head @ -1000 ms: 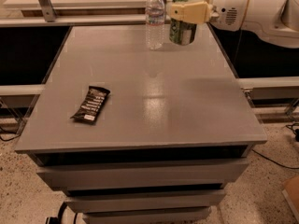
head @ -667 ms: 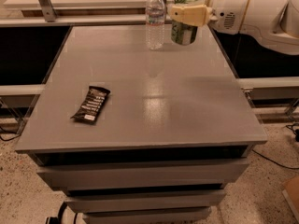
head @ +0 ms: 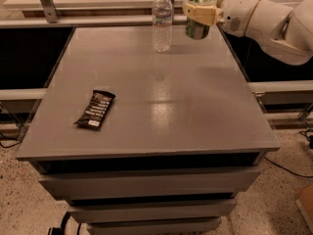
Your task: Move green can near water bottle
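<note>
Green can (head: 196,30): clamped round its mid-body by gripper (head: 199,13), slightly tilted, well clear of worktop (head: 171,97) at rear right. Water bottle (head: 162,21) upright just to its left, not touching. Judged: can held off the surface for set-down beside bottle w/o knocking it. Snack bar (head: 95,109) well apart, front left.

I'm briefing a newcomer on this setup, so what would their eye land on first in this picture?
Most striking is the white arm reaching in from the right, its tool clamped around a green can at the back right corner of the grey table. Just left of the can, apart from it, stands a tall clear water bottle. A dark snack bar lies alone near the table's front left.
</note>
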Robot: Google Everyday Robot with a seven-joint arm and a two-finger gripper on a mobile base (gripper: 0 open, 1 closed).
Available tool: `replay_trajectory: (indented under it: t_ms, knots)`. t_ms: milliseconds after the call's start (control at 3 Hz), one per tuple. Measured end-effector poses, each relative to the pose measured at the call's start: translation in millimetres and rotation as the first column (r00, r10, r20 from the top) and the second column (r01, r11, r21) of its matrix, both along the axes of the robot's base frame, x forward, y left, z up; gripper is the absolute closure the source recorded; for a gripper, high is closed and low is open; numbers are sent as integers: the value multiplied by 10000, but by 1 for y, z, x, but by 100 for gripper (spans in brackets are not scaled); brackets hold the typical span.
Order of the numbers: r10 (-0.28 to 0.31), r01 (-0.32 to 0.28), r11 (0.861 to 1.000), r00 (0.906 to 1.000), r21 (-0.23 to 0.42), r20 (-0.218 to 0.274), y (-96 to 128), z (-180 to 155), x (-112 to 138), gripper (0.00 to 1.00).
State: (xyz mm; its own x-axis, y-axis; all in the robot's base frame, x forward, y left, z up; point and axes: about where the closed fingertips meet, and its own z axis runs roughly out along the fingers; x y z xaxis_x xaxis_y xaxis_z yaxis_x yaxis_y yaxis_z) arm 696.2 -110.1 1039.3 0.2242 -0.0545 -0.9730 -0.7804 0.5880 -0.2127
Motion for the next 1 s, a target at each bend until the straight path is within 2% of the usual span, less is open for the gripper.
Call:
replay_trajectory:
  t_ms: [333,667,1000]
  knots:
    - [-478,480,9988,9988,-107,100,-17,-10,28,100]
    - [-634,632,9974,9980,-334,-69,-26,-23,49,100]
    - [-549,532,9976,9978,-438,-373,-24,-45,65,100]
